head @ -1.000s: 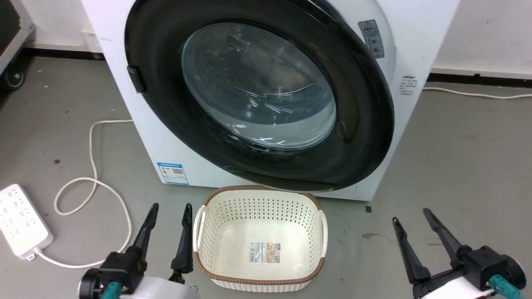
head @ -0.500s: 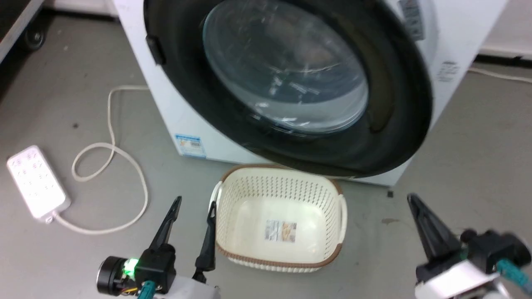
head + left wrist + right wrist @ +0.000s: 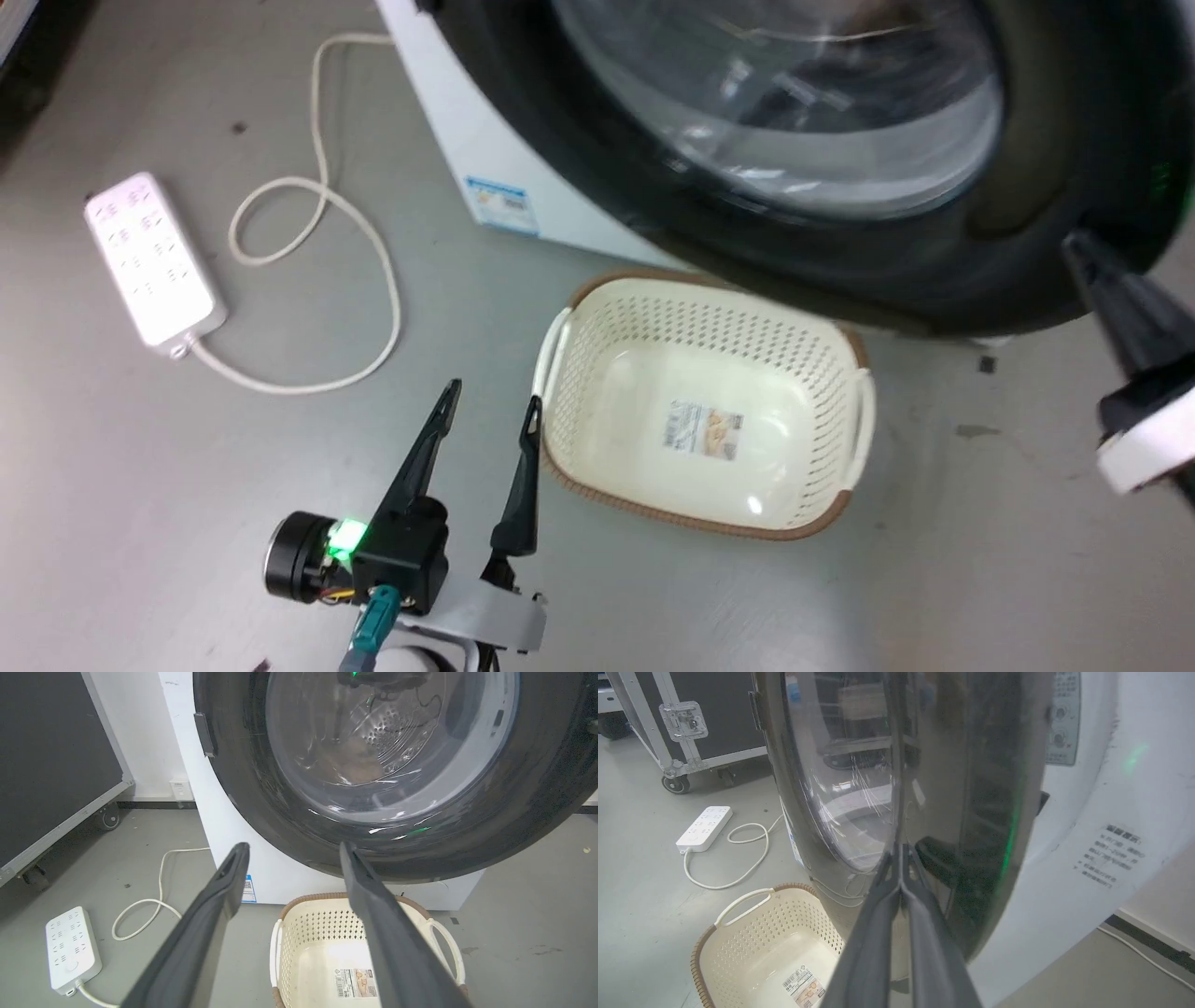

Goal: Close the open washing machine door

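Note:
The washing machine door (image 3: 794, 121) has a wide black rim and a bulging clear glass bowl, and it spans the top of the head view. It lies near the machine's white front (image 3: 1111, 812); I cannot tell if it is latched. My right gripper (image 3: 1078, 247) is shut on nothing, and its tips sit at the door's lower right rim. In the right wrist view its shut fingers (image 3: 901, 851) point at the dark rim (image 3: 971, 788) just beside the glass. My left gripper (image 3: 495, 392) hangs open and empty left of the basket, its fingers (image 3: 294, 847) aimed below the door (image 3: 383, 765).
An empty cream laundry basket (image 3: 607, 280) with a brown rim stands on the grey floor right below the door. A white power strip (image 3: 154, 257) and its looped cable (image 3: 373, 243) lie to the left. A black wheeled case (image 3: 682, 728) stands further left.
My right gripper has shut and moved across to the door's lower right rim. The head camera has swung, shifting the whole picture. The left gripper stays open.

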### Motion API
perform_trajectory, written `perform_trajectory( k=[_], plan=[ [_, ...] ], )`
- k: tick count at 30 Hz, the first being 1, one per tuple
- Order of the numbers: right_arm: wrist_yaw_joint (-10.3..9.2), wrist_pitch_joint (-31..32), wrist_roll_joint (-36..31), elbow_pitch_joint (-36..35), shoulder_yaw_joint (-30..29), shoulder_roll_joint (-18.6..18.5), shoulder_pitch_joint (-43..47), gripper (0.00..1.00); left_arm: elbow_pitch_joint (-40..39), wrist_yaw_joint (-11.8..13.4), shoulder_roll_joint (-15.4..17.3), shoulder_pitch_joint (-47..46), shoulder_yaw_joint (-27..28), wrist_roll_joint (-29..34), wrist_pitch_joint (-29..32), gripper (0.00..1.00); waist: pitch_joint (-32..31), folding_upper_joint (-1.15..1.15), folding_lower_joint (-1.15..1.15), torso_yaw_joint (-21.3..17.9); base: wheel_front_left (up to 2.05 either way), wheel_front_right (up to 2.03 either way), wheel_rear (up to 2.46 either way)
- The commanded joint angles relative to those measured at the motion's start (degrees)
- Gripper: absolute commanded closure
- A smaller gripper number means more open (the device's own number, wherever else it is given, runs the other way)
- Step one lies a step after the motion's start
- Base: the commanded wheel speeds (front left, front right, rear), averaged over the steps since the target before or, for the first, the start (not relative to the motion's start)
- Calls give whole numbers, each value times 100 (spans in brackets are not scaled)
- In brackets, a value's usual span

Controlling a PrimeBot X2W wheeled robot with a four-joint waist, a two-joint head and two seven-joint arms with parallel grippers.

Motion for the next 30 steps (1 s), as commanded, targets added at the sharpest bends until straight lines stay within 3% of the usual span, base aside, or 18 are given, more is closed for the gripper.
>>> perform_trajectory(
  k=[1, 6, 12, 16, 23, 24, 25, 26, 30],
  plan=[
    [-12, 25, 89, 72, -7, -99, -145, 100, -13, 29, -1, -82, -24, 1, -25, 0, 150, 0, -1, 144, 0, 0, 0],
    [-12, 96, 521, 539, 315, -574, -835, 100, -45, 110, -10, -239, -141, -63, -25, 0, 325, 0, -1, 288, 0, 0, 0],
    [-12, 219, 920, 1242, 510, -812, -1779, 100, -115, 236, -15, -369, -284, -151, -25, 0, 536, 0, -1, 414, 0, 0, 0],
    [-12, 185, 975, 2015, 504, -776, -2515, 100, -129, 367, -16, -473, -389, -236, -25, 0, 624, 0, -1, 475, 0, 0, 0],
    [-12, -106, 983, 2520, 717, -508, -2600, 100, -53, 401, -16, -422, -331, -258, -25, 0, 310, 0, -1, 339, 0, 0, 0],
    [-12, -148, 997, 2563, 758, -465, -2555, 89, -34, 382, -16, -407, -304, -258, -25, 0, 237, 0, -1, 301, 0, 0, 0],
    [-12, -211, 1004, 2594, 790, -412, -2501, 48, -9, 367, -16, -390, -268, -261, -25, 0, 138, 0, -1, 250, 0, 0, 0],
    [-12, -266, 1024, 2611, 801, -366, -2442, 0, 8, 346, -16, -371, -234, -268, -25, 0, 62, 0, -1, 202, 0, 0, 0],
    [-12, -428, 997, 2570, 850, -139, -2081, 0, 97, 247, -1, -284, -53, -300, -25, 0, -317, 0, -1, -60, 0, 0, 0]
  ],
)
